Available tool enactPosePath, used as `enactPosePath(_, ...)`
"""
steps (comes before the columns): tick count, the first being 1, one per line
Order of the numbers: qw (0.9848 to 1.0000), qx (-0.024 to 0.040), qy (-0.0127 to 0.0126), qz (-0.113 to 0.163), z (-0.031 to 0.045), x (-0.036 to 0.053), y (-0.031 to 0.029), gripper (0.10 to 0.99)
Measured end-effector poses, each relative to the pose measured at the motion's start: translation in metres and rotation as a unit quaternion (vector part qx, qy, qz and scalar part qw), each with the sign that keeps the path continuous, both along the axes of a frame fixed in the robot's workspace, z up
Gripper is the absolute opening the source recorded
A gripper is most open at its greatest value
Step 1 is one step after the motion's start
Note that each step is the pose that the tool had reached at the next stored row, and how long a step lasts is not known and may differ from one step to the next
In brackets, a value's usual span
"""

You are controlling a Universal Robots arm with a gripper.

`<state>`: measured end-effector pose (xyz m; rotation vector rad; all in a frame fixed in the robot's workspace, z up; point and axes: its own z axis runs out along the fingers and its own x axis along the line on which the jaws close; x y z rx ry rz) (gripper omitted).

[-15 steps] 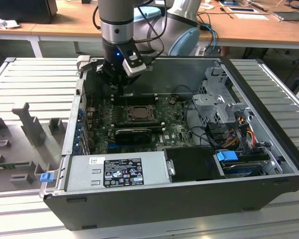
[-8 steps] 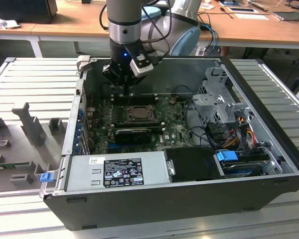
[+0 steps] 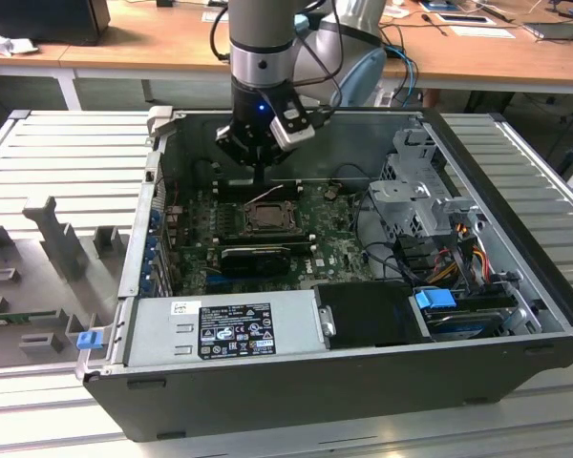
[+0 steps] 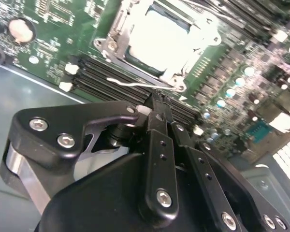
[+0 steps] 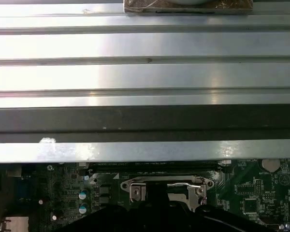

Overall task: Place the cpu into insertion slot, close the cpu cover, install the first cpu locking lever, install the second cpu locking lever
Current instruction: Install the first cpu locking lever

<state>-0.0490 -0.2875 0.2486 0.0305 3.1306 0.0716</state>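
Note:
The cpu [image 4: 159, 34] lies in the insertion slot [image 4: 147, 66], its pale metal top bright; in the exterior view the cpu [image 3: 265, 218] sits mid-board inside the open case. The silver cpu cover [image 4: 117, 26] lies flat around it. A thin wire locking lever [image 4: 130, 83] runs along the socket edge nearest my gripper [image 4: 158, 99]. The black fingers are shut together, their tip right at that lever; I cannot tell whether they touch it. In the exterior view my gripper [image 3: 258, 183] hangs over the socket's far edge. The first wrist view shows the cover [image 5: 135, 191] and a lever [image 5: 181, 184].
Long black memory slots [image 4: 99, 75] lie between gripper and socket. A black card [image 3: 255, 256] sits in front of the socket, the power supply [image 3: 224, 329] along the near wall, a drive cage [image 3: 415, 191] and cables [image 3: 449, 250] at the exterior view's right. The case wall [image 5: 145, 121] is close.

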Motion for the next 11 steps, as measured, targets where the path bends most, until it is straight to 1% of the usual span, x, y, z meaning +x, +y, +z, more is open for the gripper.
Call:
enactPosePath(2, 1.0, 0.003, 0.0, 0.002, -0.0023, 0.0019, 0.0001, 0.106)
enactPosePath(4, 0.9999, 0.0029, 0.0, 0.015, -0.0053, 0.0027, 0.0001, 0.106)
enactPosePath(8, 0.9995, 0.0035, 0.0001, 0.031, -0.0081, 0.0052, 0.0001, 0.106)
enactPosePath(11, 0.9993, 0.0044, 0.0002, 0.037, -0.0118, 0.0109, 0.0001, 0.106)
